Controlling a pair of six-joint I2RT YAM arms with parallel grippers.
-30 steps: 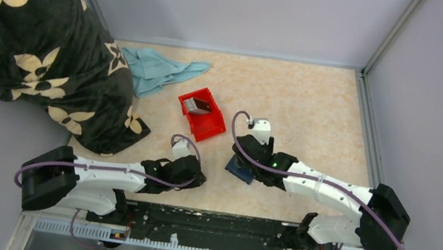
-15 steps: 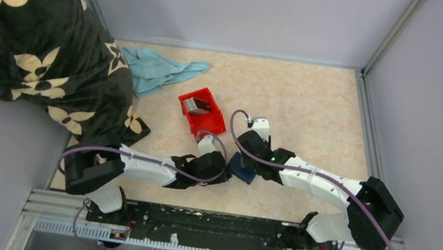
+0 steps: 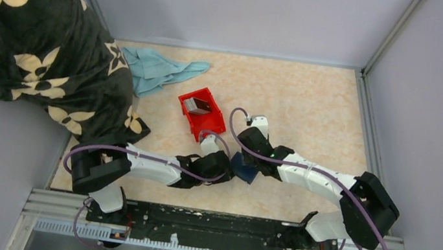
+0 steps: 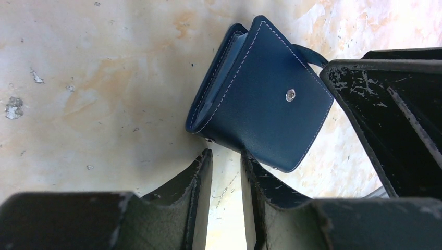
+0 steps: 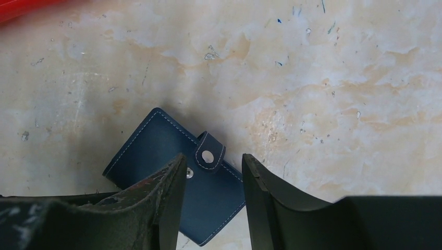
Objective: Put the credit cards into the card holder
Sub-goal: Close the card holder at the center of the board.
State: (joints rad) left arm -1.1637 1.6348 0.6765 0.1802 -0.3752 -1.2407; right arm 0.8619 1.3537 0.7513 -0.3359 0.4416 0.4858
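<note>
The card holder (image 3: 243, 167) lies on the desk (image 3: 300, 103) at lower centre of the overhead view. It is folded over with its snap tab (image 5: 208, 154) undone, and lighter blue lining shows along one edge.

My right tool (image 5: 213, 159) hangs directly over it, jaws partly apart astride that tab, with nothing clamped that I can see. My left tool (image 4: 225, 159) sits at the opposite side, jaws a narrow slit with nothing between them. In its wrist view the tips are right at the holder's lower edge.

The credit cards (image 3: 197, 104) are in the red bin (image 3: 208, 130), up and left of the holder, and neither tool is on them.

I see three risks:
- **Sliding:** the desk looks slick, so a nudge from the left tips could skate the holder out from under the right tool.
- **Poor grip:** the tab is thin and floppy, and a pinch could slip off it or drag the whole holder along.
- **Collision:** the two tools are crowded together here, so any careless sideways move could knock one into the other.
</note>
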